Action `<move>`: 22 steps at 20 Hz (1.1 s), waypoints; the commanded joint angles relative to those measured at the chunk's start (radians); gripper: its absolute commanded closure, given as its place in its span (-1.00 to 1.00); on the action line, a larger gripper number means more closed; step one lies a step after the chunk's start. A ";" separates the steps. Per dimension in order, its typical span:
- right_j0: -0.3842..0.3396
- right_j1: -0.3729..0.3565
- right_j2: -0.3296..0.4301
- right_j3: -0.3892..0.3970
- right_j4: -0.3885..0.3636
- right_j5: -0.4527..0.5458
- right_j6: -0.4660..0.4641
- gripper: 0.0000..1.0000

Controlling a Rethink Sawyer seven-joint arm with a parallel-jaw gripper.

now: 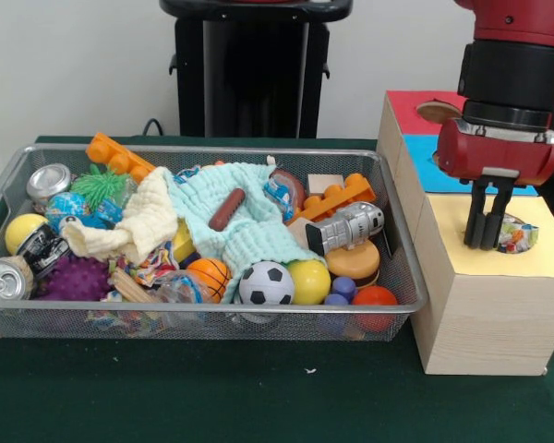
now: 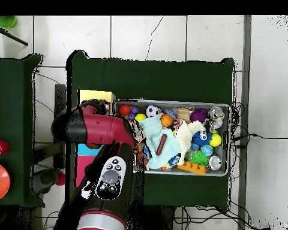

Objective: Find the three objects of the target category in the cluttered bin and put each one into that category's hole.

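Hovering over the hole in the yellow-topped box, the gripper has its fingers nearly together, seemingly empty; a patterned cloth sits in the hole; best lift straight up, then search the bin beside the box.

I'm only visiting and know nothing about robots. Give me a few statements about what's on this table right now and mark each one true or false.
1. The gripper hangs over the yellow-topped box. True.
2. A multicoloured fabric piece sits at that box's hole. True.
3. The soccer ball lies on the table outside the wire basket. False: it is inside the basket, near the front wall.
4. A brown sausage-shaped toy rests on the mint-green cloth. True.
5. The pale-yellow cloth hangs over the red-topped box. False: it lies in the basket among the toys.
6. The basket holds only cloths. False: balls, cans and blocks are there too.
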 commanded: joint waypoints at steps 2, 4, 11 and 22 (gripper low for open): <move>-0.044 0.058 0.129 0.054 -0.018 0.085 0.123 1.00; -0.041 0.070 0.127 0.052 -0.033 0.050 0.116 1.00; -0.055 0.121 0.153 0.060 -0.063 -0.099 0.128 1.00; -0.025 0.033 0.110 0.052 -0.019 0.112 0.151 1.00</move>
